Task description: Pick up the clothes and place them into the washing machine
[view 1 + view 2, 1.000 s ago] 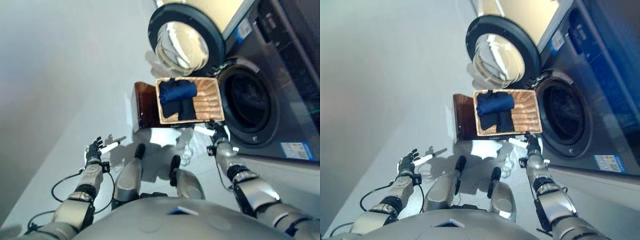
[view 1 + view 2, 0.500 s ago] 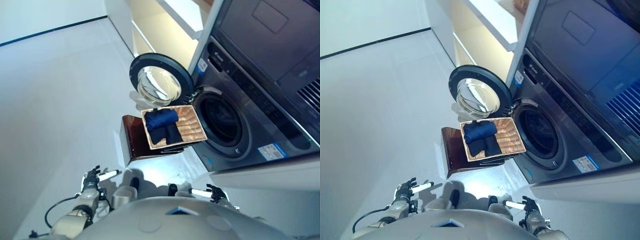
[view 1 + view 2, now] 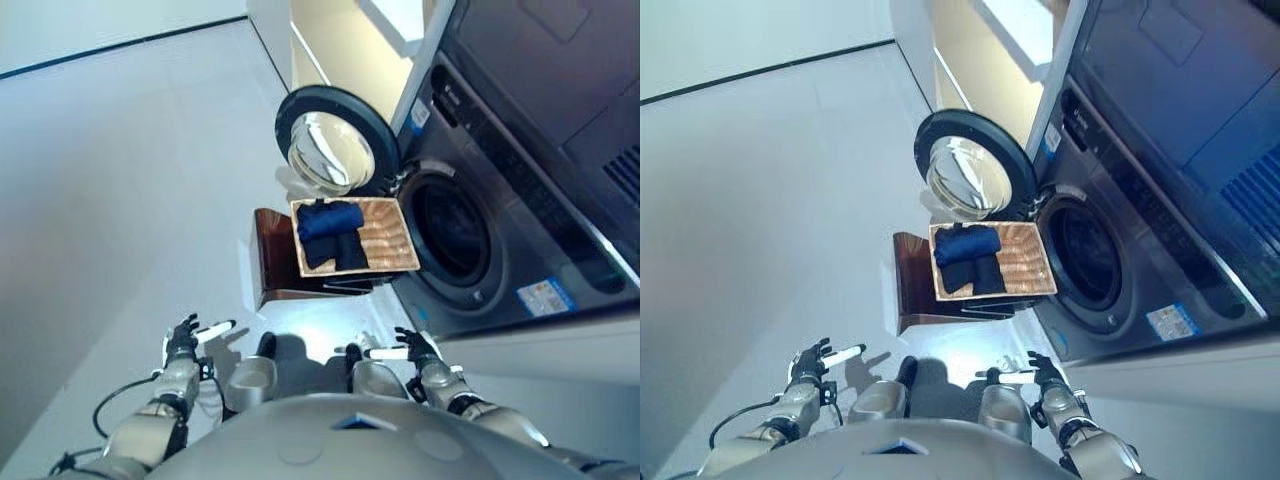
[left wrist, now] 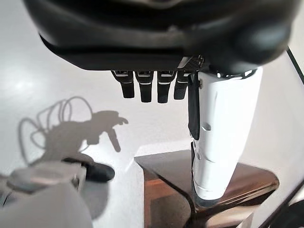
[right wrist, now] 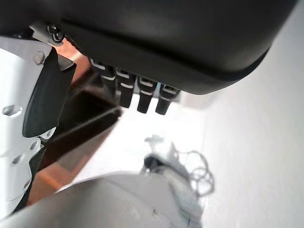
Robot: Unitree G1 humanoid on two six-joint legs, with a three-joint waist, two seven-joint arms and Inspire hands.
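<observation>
Dark blue and black clothes lie folded in a wicker basket that rests on a brown wooden stand. Just to the right of it stands the grey washing machine with its round door swung open and its dark drum showing. My left hand hangs low at the lower left, open and empty. My right hand is low at the lower right, also open and empty. Both are well short of the basket. The left wrist view shows the stand past straight fingers.
A pale cabinet with shelves stands beyond the washing machine. Light grey floor stretches wide to the left of the basket. A white ledge runs along the lower right by the machine's front.
The whole picture has shifted with the camera. My right hand now shows further up and clearer, still open. The basket and clothes have not moved.
</observation>
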